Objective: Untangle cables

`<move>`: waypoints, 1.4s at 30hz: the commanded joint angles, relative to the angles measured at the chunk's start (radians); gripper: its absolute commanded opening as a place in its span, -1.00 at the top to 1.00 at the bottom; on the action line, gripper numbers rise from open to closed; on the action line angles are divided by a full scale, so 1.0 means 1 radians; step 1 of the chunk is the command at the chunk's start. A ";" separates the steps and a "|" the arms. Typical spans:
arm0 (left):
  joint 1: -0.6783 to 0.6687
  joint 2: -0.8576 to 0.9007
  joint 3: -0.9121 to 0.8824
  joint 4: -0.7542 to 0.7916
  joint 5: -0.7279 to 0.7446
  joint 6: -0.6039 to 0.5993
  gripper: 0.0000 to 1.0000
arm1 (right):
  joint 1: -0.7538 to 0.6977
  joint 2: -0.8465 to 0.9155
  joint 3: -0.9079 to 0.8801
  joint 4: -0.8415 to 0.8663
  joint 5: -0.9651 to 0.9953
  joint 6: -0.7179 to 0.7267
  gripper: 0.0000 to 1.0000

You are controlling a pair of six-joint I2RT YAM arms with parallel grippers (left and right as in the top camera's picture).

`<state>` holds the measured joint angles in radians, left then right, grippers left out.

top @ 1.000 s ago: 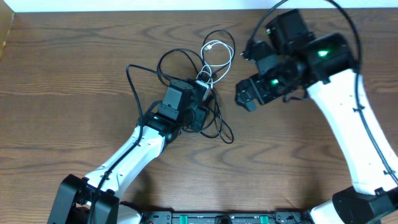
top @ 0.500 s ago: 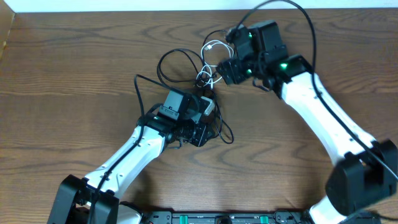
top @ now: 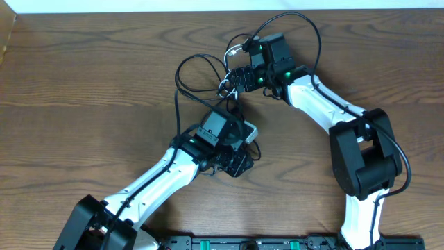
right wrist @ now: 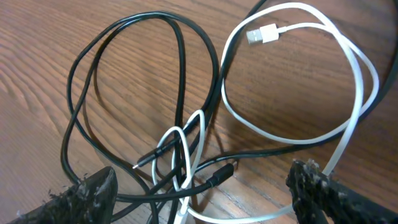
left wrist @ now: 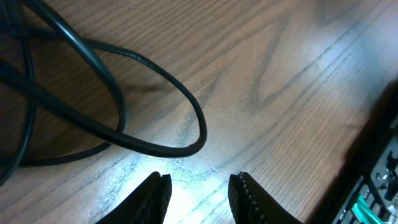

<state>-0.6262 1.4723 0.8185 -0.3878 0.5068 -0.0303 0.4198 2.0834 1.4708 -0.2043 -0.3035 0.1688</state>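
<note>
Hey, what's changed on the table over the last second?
The right gripper swung left in the overhead view to hover over the cables, jaws open. The left gripper drew down and rightward, jaws open and empty, and the black cable stayed in place. The white cable barely moved.

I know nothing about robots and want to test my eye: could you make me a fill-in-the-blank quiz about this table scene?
1. The cable ending in the flat plug is ____.
2. The loop ahead of the left arm's jaws is ____.
3. The right arm's jaws, either side of the tangle, stand ____.
4. The table surface is ____.
Missing words: white; black; open; wood.
</note>
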 commanded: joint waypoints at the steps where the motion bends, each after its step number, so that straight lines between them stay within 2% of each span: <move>1: -0.002 -0.005 0.004 -0.003 -0.033 -0.010 0.27 | 0.013 0.025 -0.001 0.003 -0.009 0.022 -0.69; 5: -0.002 -0.005 0.004 -0.004 -0.050 -0.011 0.27 | 0.023 0.048 -0.001 -0.003 0.003 0.048 -0.69; 9: -0.002 -0.005 0.004 -0.005 -0.165 -0.029 0.28 | 0.031 0.058 -0.001 -0.013 0.045 0.047 -0.78; 14: -0.002 -0.005 0.004 -0.005 -0.293 -0.036 0.28 | 0.032 0.058 -0.001 -0.021 0.153 0.067 -0.79; 24: -0.002 -0.005 0.004 -0.003 -0.508 -0.055 0.28 | 0.038 0.058 -0.001 -0.058 0.163 0.100 -0.69; 27: -0.002 -0.005 0.004 0.009 -0.646 -0.059 0.28 | 0.054 0.058 -0.001 -0.043 0.163 0.101 -0.60; 30: -0.002 -0.005 0.004 0.039 -0.707 -0.058 0.28 | 0.064 0.058 -0.001 -0.026 0.163 0.120 -0.43; 33: -0.002 -0.005 0.004 0.068 -0.715 -0.058 0.28 | 0.074 0.058 -0.001 -0.018 0.163 0.153 -0.26; 42: -0.002 -0.005 0.004 0.075 -0.713 -0.062 0.28 | 0.105 0.064 -0.001 0.005 0.281 0.250 0.01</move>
<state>-0.6258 1.4723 0.8185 -0.3099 -0.1806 -0.0792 0.5163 2.1391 1.4704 -0.2039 -0.0937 0.3599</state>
